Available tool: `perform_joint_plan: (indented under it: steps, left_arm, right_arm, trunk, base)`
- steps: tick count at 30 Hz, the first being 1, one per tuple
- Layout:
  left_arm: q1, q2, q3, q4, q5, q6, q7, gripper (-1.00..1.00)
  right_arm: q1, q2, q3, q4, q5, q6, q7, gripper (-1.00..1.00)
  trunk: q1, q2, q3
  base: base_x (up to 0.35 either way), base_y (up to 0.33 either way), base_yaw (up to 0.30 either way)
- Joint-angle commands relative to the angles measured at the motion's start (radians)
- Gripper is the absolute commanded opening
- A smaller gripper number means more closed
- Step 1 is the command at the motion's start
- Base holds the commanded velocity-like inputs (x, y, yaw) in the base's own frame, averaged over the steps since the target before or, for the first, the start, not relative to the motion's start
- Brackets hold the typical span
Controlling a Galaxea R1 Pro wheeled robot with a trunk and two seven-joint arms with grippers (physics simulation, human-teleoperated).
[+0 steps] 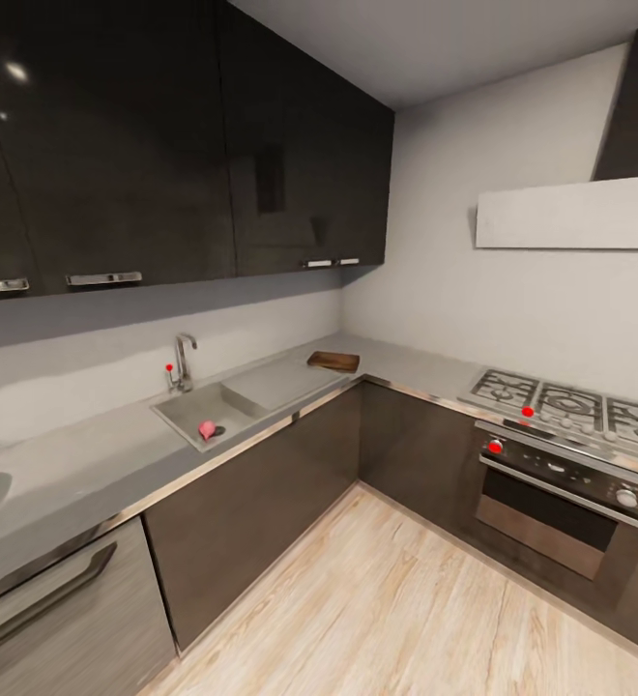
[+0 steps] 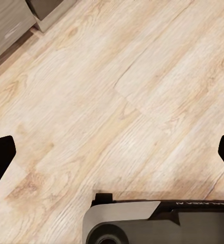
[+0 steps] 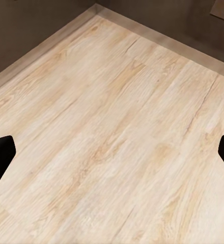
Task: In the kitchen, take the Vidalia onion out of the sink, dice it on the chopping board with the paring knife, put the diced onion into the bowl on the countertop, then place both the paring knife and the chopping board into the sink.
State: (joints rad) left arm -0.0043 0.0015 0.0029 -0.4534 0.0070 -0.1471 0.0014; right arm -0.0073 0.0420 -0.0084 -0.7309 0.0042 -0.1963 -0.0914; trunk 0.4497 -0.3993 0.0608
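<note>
An L-shaped kitchen with a grey bench under dark wall cabinets. Its steel sink holds the pinkish Vidalia onion by the drain. The chopping board lies beyond the drainboard. Left pincer and right pincer both hang spread wide, empty, over wooden floor, well apart from the onion

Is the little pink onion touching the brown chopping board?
Apart. The head view shows the onion down in the sink, while the chopping board lies farther along the countertop, beyond the drainboard.
</note>
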Motion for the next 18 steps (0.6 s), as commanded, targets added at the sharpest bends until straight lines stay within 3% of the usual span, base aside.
perform_joint_plan:
  steps: [1,18]
  left_arm:
    - [0.0,0.0,0.0,0.001,0.001,-0.003,0.0,1.0]
    - [0.0,0.0,-0.003,0.003,0.0,-0.003,0.001,1.0]
  right_arm:
    - [0.0,0.001,-0.001,0.001,0.0,-0.003,-0.002,1.0]
    - [0.0,-0.002,0.001,0.003,0.006,-0.006,-0.001,1.0]
  trunk:
    - [0.0,-0.001,-0.001]
    - [0.0,-0.001,-0.002]
  base:
    - [0.0,0.0,0.0]
    - [0.016,-0.026,0.0]
